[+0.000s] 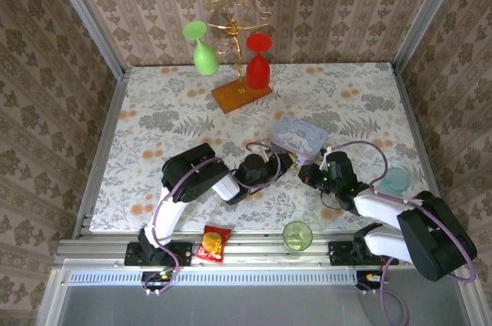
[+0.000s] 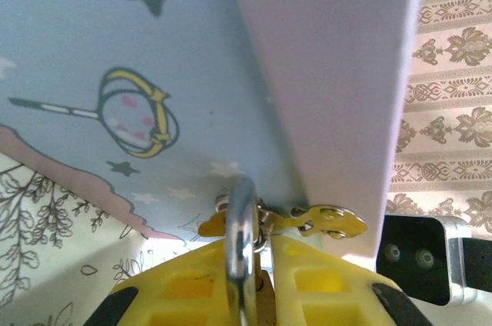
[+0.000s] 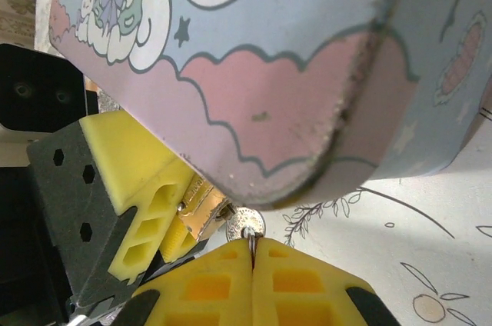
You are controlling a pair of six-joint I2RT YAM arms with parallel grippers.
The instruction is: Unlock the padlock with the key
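The brass padlock [image 3: 201, 207] hangs at the front of the pale-blue tin [image 1: 298, 136]. Its silver shackle [image 2: 242, 234] runs through the tin's brass hasp [image 2: 327, 222]. My left gripper [image 2: 265, 240] is shut on the padlock body, with yellow fingers [image 3: 131, 180] on both sides of it. The key [image 3: 250, 221] shows as a round silvery head right against the padlock's end, its blade seemingly in the keyhole. My right gripper [image 3: 252, 247] is shut on the thin metal ring at the key's head. In the top view, the left gripper [image 1: 283, 163] and the right gripper [image 1: 306, 173] meet just in front of the tin.
A green cup [image 1: 297, 235] and a red-yellow snack packet [image 1: 214, 243] lie at the near edge. A teal round object [image 1: 397, 181] sits at the right. A wooden-based rack [image 1: 241, 95] holding a green and a red glass stands behind the tin.
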